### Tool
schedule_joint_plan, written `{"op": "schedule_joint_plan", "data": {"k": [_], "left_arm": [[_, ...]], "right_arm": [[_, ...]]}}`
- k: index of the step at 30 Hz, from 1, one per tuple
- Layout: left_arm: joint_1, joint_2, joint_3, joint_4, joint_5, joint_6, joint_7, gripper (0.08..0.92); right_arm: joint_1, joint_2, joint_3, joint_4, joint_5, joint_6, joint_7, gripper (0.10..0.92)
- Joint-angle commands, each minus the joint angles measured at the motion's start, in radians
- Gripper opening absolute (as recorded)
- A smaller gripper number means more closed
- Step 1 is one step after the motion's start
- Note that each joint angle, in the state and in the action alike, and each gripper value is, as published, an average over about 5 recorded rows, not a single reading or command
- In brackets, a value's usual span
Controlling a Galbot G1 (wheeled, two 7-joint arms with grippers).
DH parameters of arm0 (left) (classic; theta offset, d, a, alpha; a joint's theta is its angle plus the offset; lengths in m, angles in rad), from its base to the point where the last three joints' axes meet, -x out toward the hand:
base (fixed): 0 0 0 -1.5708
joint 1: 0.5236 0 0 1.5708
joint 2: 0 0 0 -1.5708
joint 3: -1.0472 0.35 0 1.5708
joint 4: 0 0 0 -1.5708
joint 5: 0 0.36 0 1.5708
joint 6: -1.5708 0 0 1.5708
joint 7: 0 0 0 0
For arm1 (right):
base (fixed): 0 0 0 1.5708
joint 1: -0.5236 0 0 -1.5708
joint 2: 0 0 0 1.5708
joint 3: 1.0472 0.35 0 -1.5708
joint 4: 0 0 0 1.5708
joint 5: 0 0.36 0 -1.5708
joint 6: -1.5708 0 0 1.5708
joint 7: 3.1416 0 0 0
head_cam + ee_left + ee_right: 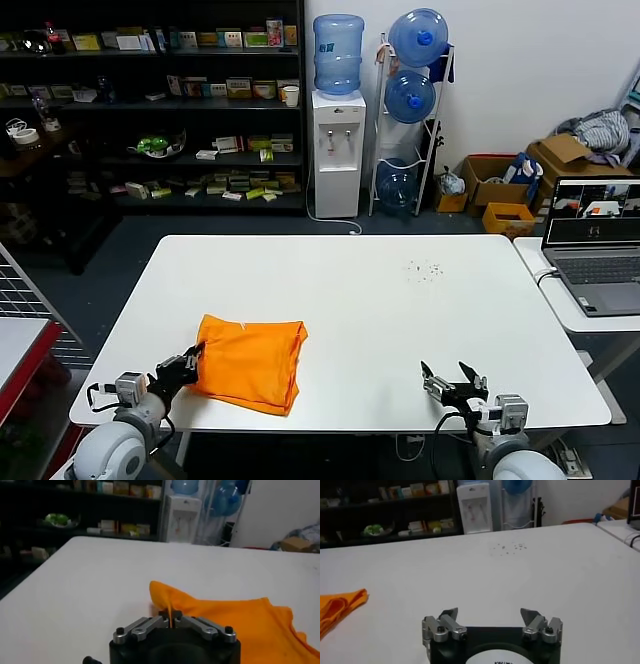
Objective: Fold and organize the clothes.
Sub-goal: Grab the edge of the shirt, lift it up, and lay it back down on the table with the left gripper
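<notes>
The orange T-shirt lies folded into a rough rectangle on the near left part of the white table; no lettering shows. My left gripper is at the shirt's near left edge and is shut on a pinch of its fabric; the left wrist view shows the orange cloth running into the closed gripper. My right gripper is open and empty over the near right part of the table, well apart from the shirt. In the right wrist view the gripper has bare table ahead and the shirt's edge far to one side.
A laptop sits on a side table at the right. A water dispenser, spare bottles and dark shelves stand beyond the table. Small dark specks lie on the far right of the tabletop.
</notes>
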Motion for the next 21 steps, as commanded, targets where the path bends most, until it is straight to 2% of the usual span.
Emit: {"op": "schedule_joint_plan", "data": {"k": [1,5,8,14,21], "left_arm": [[0.054,-0.039,-0.055,-0.232,0.297,0.039,-0.144,0.111],[0.083,-0.036,-0.083,-0.298,0.339,0.107,-0.2,0.111],[0.114,-0.023,-0.129,-0.29,0.371,0.119,-0.215,0.111],[0.145,0.015,-0.268,-0.201,0.343,0.117,-0.216,0.111],[0.172,0.134,-0.365,-0.067,0.283,0.074,-0.193,0.111]], "right_arm": [[0.004,0.002,-0.001,-0.004,-0.001,0.004,-0.001,0.823],[0.008,-0.002,0.004,0.0,0.001,0.007,-0.001,0.823],[0.004,-0.013,0.016,0.02,0.001,0.01,-0.003,0.823],[-0.029,-0.051,0.066,0.087,-0.008,0.029,-0.022,0.823],[-0.077,-0.07,0.121,0.132,-0.02,0.043,-0.035,0.823]]}}
